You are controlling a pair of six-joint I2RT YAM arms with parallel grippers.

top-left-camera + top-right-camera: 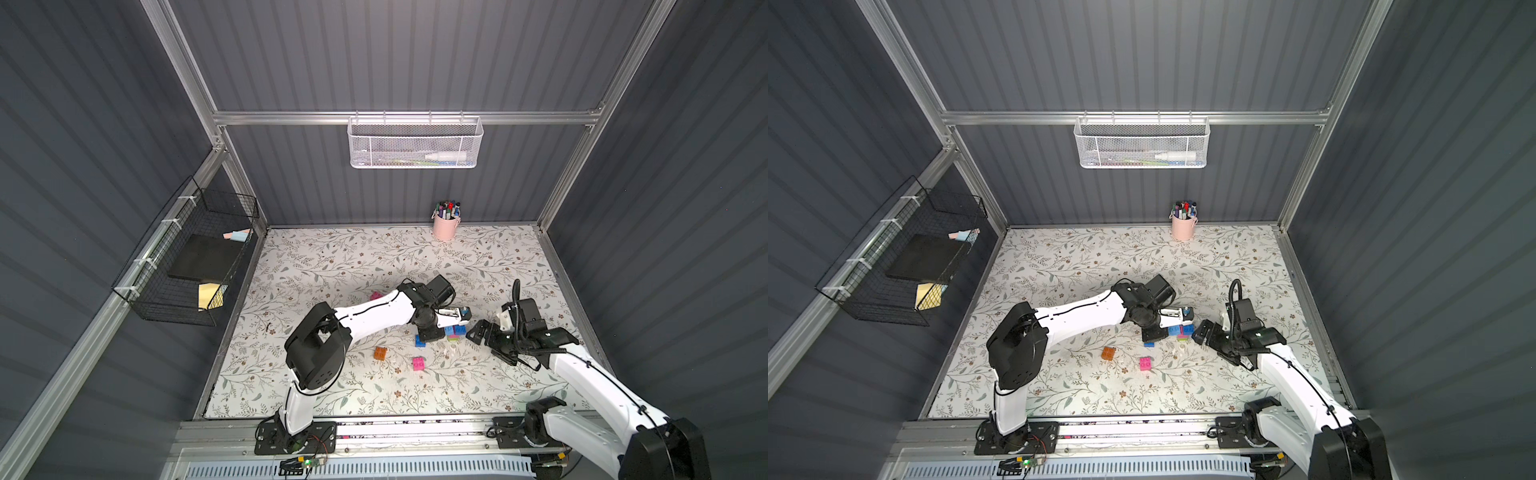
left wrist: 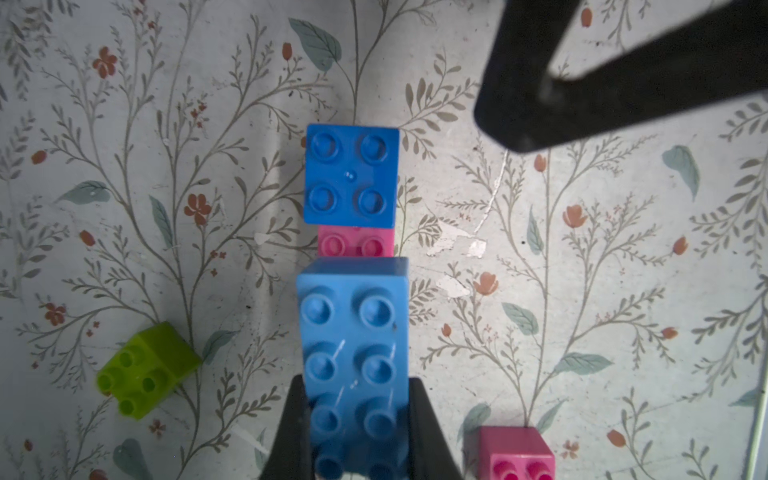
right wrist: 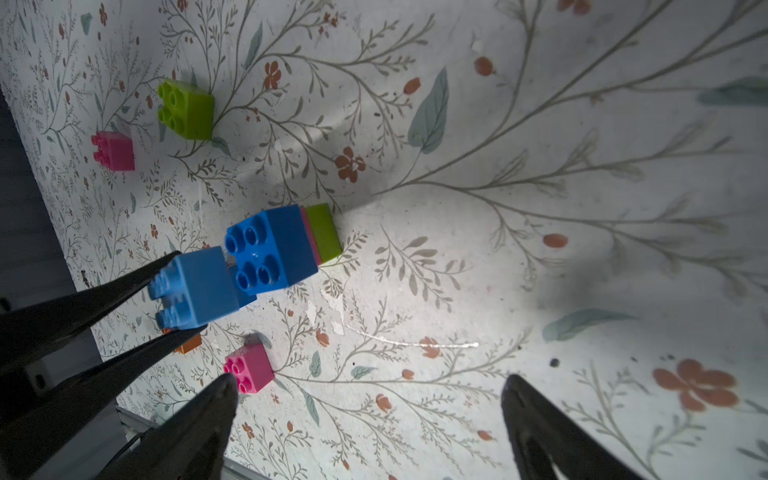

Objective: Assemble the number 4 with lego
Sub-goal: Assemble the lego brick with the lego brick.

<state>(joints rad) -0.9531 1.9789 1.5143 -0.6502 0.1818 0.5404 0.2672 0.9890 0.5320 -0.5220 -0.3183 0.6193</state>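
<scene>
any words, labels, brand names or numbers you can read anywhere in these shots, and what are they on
No text can be read in any view.
Long blue brick: the studs show no legible lettering.
White bottle in the mesh basket: any label is too small and blurred to read.
Pens in the pink cup: any print is too small to read.

Both top views: we look steeply down from high overhead on the floral-patterned counter (image 1: 332, 257). Wrist views, close above it, share one square blue studded brick (image 2: 351, 176).
</scene>
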